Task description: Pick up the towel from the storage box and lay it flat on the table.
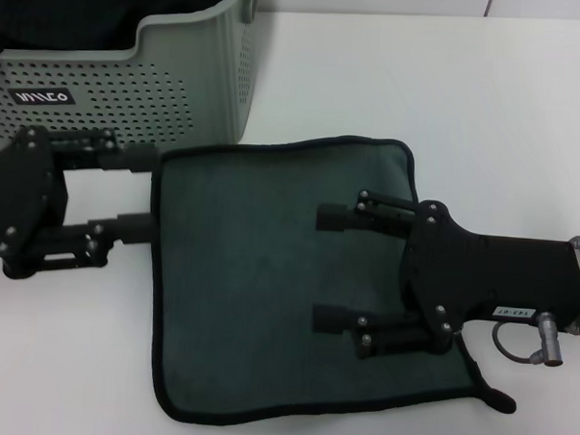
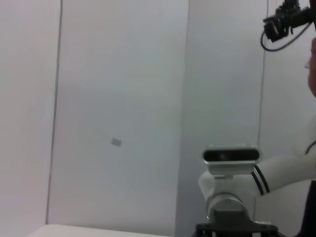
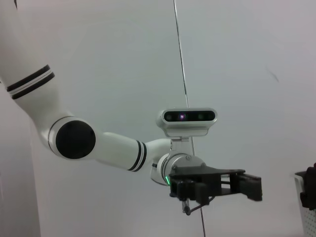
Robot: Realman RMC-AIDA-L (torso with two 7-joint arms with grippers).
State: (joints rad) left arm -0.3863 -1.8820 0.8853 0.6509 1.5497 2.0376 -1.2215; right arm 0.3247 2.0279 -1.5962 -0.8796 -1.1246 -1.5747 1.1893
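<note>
Lying flat on table [image 1: 449,99], towel [image 1: 259,274], box [image 1: 181,73] beside, right pincer [image 1: 328,267] wide above it, left pincer [image 1: 147,194] wide at edge.

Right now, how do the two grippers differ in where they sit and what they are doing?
The right gripper lies over the green towel, fingers spread wide; the left gripper sits at the towel's left edge, beside the storage box. Both are open, holding nothing, well above the table.

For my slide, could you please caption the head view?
Towel flat on table beside storage box, between open left gripper and right gripper.
</note>
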